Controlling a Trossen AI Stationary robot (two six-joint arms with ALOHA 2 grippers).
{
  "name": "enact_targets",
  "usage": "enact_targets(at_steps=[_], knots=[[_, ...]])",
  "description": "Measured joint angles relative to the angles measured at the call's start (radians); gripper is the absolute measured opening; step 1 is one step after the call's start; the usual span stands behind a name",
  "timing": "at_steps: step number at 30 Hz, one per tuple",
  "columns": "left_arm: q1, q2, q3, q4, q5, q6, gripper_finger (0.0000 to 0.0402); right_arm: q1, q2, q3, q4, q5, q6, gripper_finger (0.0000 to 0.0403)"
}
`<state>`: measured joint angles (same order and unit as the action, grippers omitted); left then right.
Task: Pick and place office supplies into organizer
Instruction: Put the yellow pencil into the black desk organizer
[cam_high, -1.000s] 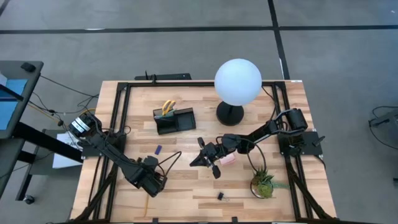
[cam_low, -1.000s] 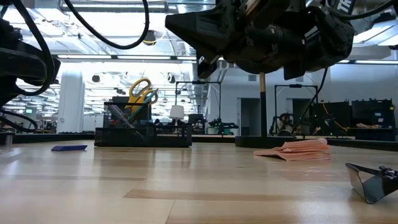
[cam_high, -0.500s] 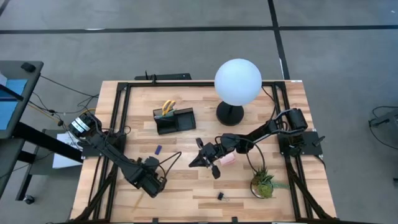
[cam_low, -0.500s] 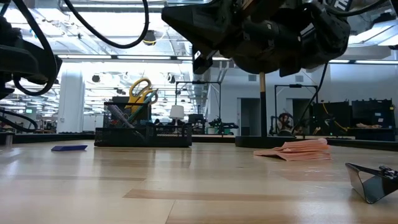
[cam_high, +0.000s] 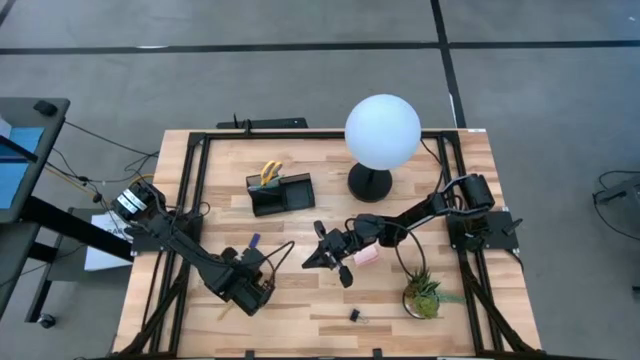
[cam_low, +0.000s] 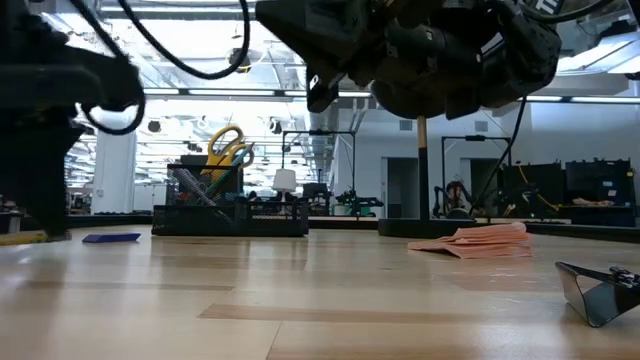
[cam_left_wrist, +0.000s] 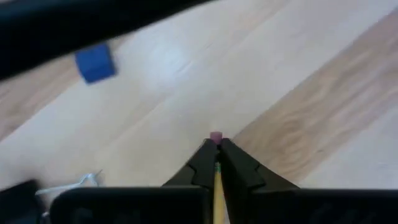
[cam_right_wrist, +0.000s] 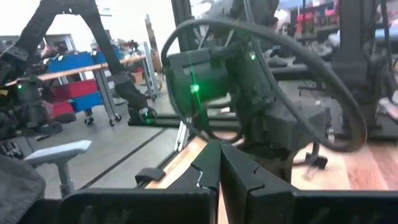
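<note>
Two arms share the wooden table (cam_high: 460, 310). The white globe lamp (cam_high: 382, 132) stands upper right of centre; the potted plant (cam_high: 424, 295) sits lower right. The black organizer (cam_high: 281, 193), scissors (cam_high: 270, 171) upright in its cup, lies left of the lamp. The left gripper (cam_left_wrist: 216, 151), lower left, is clamped on a yellow pencil (cam_left_wrist: 217, 199). The right gripper (cam_high: 313, 260) hangs at centre, fingers pressed together, beside the pink sticky-note pad (cam_high: 367, 256). A small blue piece (cam_high: 254, 240) and a black clip (cam_high: 354, 315) lie loose.
</note>
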<state>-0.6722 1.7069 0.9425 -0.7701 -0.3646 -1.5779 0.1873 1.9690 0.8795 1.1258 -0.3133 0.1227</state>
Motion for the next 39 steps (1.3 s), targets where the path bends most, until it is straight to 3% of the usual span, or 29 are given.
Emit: enact_targets(at_steps=[5,8,10,17,23,27,33,39], knots=[[0.055,-0.016,0.058,-0.057,-0.118,0.136,0.0003,-0.002,0.0,0.0,0.096,0.001,0.0,0.0],[0.089,-0.069,0.096,-0.117,-0.223,0.209,0.0003,-0.005,0.0,0.0,0.149,0.001,0.0,0.0],[0.103,-0.118,0.104,-0.126,-0.242,0.236,0.0002,-0.006,0.0,0.0,0.146,0.001,0.001,0.0],[0.049,-0.18,0.097,-0.13,-0.141,0.195,0.0001,0.008,0.0,0.0,0.063,-0.029,-0.04,0.0],[-0.055,-0.076,0.092,-0.111,-0.009,0.085,0.0005,0.024,0.0,0.0,0.036,-0.025,-0.053,0.0],[-0.077,0.015,0.092,-0.114,0.046,0.076,0.0038,0.023,0.0,0.0,0.034,-0.022,-0.053,0.0],[-0.029,0.104,0.093,-0.14,0.093,0.079,0.0123,0.027,0.0,0.0,0.034,-0.022,-0.045,0.0],[-0.013,0.121,0.097,-0.138,0.066,0.126,0.018,0.029,0.0,0.0,0.036,-0.022,-0.044,0.0]])
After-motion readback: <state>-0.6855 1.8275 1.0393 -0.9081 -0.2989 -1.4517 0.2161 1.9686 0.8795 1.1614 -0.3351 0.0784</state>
